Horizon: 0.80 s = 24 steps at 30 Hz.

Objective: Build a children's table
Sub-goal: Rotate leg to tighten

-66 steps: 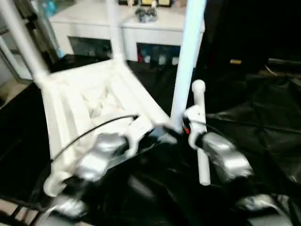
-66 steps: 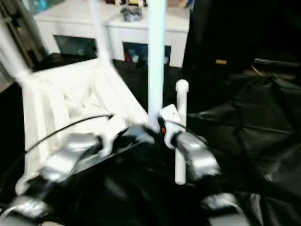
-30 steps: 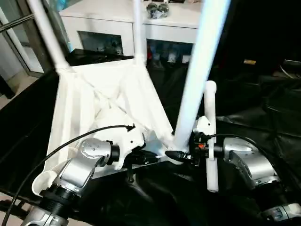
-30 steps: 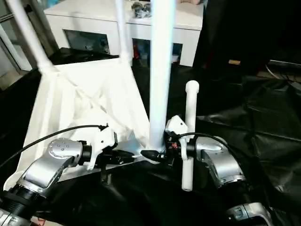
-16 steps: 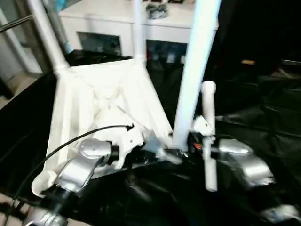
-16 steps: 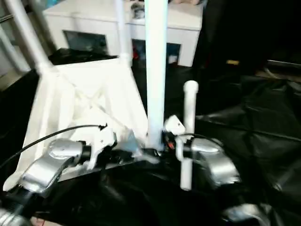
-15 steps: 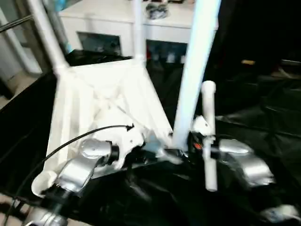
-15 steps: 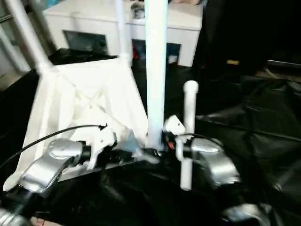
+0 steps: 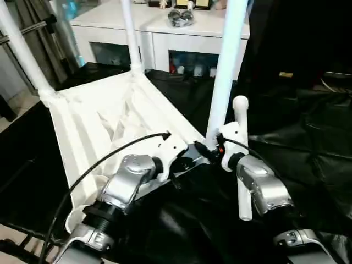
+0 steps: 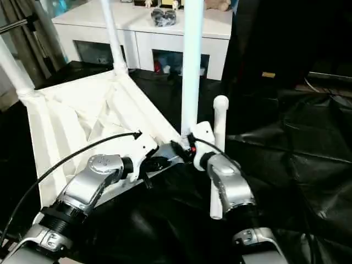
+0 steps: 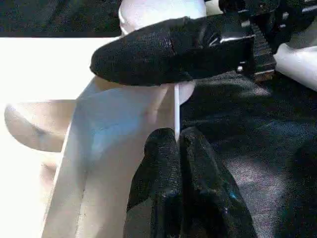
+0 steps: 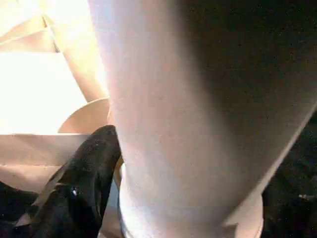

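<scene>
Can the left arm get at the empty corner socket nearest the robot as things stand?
Probably yes. The empty corner socket lies just beside the left arm's silver forearm, with nothing covering it; the left tool would only have to pull back from the tabletop edge.

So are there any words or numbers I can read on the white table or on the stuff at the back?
None can be read.
The tabletop and its legs are plain white, no lettering.
Small items on the cabinet are too small and blurred to read.
</scene>
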Tool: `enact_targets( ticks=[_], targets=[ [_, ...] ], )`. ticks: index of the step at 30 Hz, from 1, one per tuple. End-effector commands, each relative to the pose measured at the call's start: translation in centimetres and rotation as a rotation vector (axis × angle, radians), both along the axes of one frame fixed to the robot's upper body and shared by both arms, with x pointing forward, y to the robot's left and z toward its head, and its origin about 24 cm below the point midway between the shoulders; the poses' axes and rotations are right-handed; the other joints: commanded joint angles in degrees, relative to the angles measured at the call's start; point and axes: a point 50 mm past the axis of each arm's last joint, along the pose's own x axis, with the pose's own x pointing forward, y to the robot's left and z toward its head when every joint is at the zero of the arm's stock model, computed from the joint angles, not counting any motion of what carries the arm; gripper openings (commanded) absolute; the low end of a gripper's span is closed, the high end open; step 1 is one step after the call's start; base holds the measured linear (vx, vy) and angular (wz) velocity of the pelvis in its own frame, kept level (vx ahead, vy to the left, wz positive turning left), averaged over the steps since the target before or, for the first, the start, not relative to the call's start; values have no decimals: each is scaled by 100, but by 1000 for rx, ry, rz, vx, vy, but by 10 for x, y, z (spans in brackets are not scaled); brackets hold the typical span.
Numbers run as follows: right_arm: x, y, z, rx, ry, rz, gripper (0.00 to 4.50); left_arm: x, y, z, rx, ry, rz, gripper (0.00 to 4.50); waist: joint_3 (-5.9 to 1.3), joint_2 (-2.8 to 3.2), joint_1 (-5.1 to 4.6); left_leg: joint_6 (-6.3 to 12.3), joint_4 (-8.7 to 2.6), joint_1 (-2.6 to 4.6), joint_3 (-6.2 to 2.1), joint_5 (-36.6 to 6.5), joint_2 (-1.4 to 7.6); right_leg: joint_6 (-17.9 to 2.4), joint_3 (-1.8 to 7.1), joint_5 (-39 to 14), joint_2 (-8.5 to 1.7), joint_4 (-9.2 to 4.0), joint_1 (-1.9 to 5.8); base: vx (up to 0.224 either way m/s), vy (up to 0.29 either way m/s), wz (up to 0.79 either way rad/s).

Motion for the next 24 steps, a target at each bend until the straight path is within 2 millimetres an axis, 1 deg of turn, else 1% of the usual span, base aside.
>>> enact_targets(
  ticks=[1,2,3,4,5,6,7,9,10,12,13,14,16,17,18,19,20,21,22,24],
  targets=[
    [-16,33,-17,-6,82,182,393,-2,-18,8,-35,-34,-61,0,-247,-64,-2,227,-424,-24,-79,-1030,217,-959,298,-1596,-480,-538,210,0,0,0],
    [-16,30,-16,-15,68,194,393,-3,-16,7,-34,-33,-67,0,-248,-62,2,235,-426,-27,-82,-1035,220,-973,297,-1562,-485,-536,209,0,0,0],
    [-17,24,-10,-9,36,263,393,-5,-10,7,-30,-30,-99,0,-249,-65,-2,241,-424,-31,-80,-1026,218,-979,296,-1534,-483,-532,215,0,0,0],
    [-17,22,-8,-7,27,284,393,-6,-8,7,-29,-30,-112,0,-260,-68,9,282,-413,-43,-82,-991,222,-990,297,-1431,-488,-518,235,0,0,0],
    [-18,19,-6,-6,19,304,393,-7,-6,7,-28,-30,-125,0,-260,-65,8,303,-411,-39,-78,-971,227,-1009,302,-1372,-490,-517,224,0,0,0],
    [-19,11,1,-3,-6,367,393,-11,1,7,-24,-28,-171,0,-270,-68,16,362,-401,-52,-82,-885,226,-1042,297,-1190,-486,-500,245,0,0,0],
    [-20,9,2,-2,-11,381,393,-12,3,7,-24,-27,-181,0,-284,-73,23,431,-382,-58,-71,-744,229,-1105,303,-880,-478,-462,248,0,0,0],
    [-25,0,6,0,-9,465,393,-17,10,6,-19,-22,-227,0,-294,-80,17,519,-375,-76,-77,-532,234,-1233,292,-486,-473,-413,267,0,0,0],
    [-26,-3,7,1,-6,489,393,-18,12,6,-17,-21,-241,0,-311,-75,31,580,-356,-56,-73,-457,235,-1306,290,-250,-466,-386,263,0,0,0],
    [-32,-10,10,0,9,562,393,-22,20,6,-11,-7,-282,0,-335,-68,37,691,-333,-64,-74,-265,241,-1414,286,159,-459,-329,283,0,0,0],
    [-33,-13,11,-2,16,583,393,-24,22,6,-11,-4,-295,0,-326,-75,41,781,-321,-64,-64,-188,247,-1466,286,374,-452,-317,266,0,0,0],
    [-33,-13,11,-2,16,583,393,-24,22,6,-11,-4,-295,0,-331,-69,48,810,-312,-59,-63,-165,246,-1498,285,436,-455,-306,263,0,0,0],
    [-38,-20,12,-7,39,637,393,-29,27,7,-23,6,-339,0,-318,-78,44,824,-322,-70,-60,-258,253,-1540,271,297,-460,-315,269,0,0,0],
    [-39,-21,12,-6,49,655,393,-31,29,8,-26,11,-357,0,-308,-72,51,794,-331,-56,-60,-344,261,-1530,269,133,-458,-327,264,0,0,0],
    [-41,-23,13,-3,59,669,393,-33,31,8,-28,17,-369,0,-304,-73,54,782,-330,-60,-55,-392,259,-1520,269,58,-457,-336,265,0,0,0],
    [-42,-24,13,-1,69,682,393,-34,32,8,-27,22,-377,0,-289,-75,52,735,-344,-51,-52,-502,263,-1494,273,-142,-461,-359,255,0,0,0],
    [-43,-25,13,0,79,692,376,-35,34,7,-26,26,-384,0,-284,-73,50,677,-349,-46,-50,-570,264,-1469,278,-291,-463,-375,252,0,0,0],
    [-44,-25,12,2,88,698,376,-36,35,7,-26,33,-389,0,-281,-73,49,652,-355,-40,-51,-603,265,-1458,279,-362,-462,-383,248,0,0,0],
    [-45,-26,12,3,95,703,365,-36,36,6,-25,37,-393,0,-278,-75,45,600,-362,-37,-55,-651,266,-1434,282,-463,-465,-390,248,0,0,0],
    [-45,-25,12,9,99,704,346,-36,37,6,-23,38,-395,0,-281,-79,45,556,-362,-34,-56,-636,261,-1411,286,-495,-464,-390,251,0,0,0]
  ],
)
